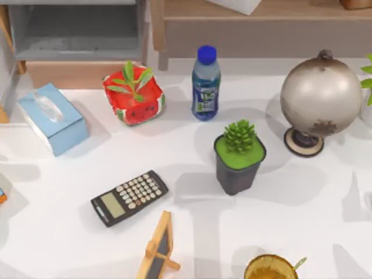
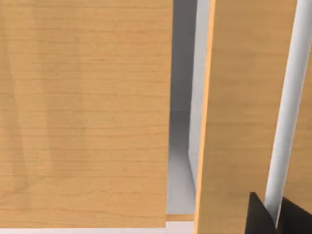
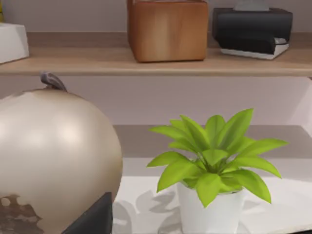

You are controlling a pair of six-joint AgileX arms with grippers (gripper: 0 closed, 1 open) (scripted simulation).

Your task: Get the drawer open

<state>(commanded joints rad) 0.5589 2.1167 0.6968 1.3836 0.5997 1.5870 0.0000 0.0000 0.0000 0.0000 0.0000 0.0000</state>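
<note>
The drawer sits at the table's back left, its grey inside showing behind a light wooden front. In the left wrist view that wooden front is very close, with a white bar handle running down it. My left gripper has a dark fingertip on each side of that bar, pressed against it. A dark fingertip of my right gripper shows beside the globe, near a leafy plant in a white pot.
On the table stand a tissue box, a red planter, a blue-capped bottle, a succulent in a dark pot, a globe, a calculator, a small wooden easel and a bowl. A shelf runs along the back.
</note>
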